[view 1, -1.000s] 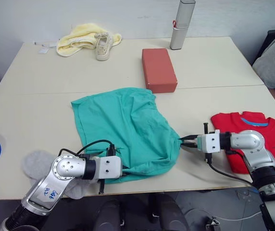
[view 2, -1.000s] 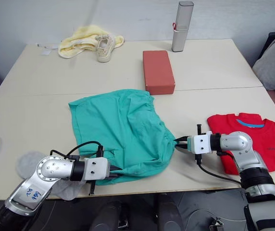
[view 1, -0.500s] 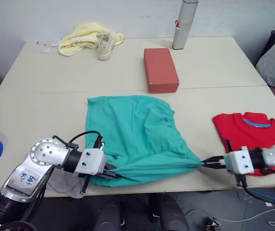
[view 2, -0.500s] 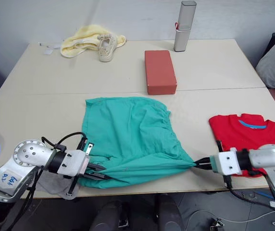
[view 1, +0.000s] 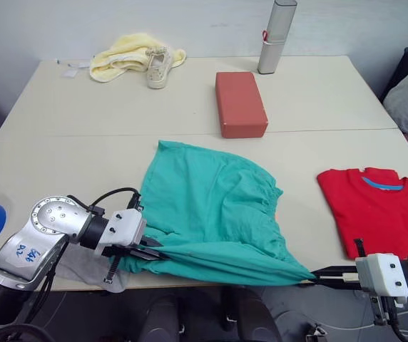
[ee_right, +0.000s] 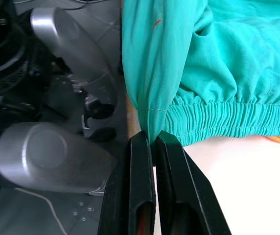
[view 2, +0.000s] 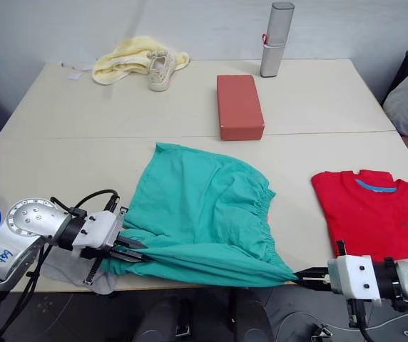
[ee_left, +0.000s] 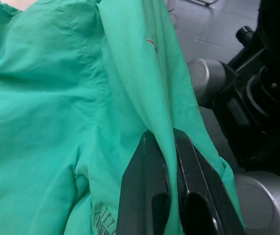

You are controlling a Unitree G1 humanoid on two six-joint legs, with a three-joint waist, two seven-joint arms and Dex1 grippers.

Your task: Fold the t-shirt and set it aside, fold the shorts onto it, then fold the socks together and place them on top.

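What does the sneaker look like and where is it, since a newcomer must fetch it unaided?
Start at the table's far left corner, where a pale yellow towel lies bunched. The sneaker rests against the towel's right edge. It is small, beige, laced and firm-shaped, unlike the soft towel or the brick-red box farther right.

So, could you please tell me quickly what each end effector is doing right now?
Left end effector: closed on the shorts.
Right end effector: closed on the shorts at the waistband corner.
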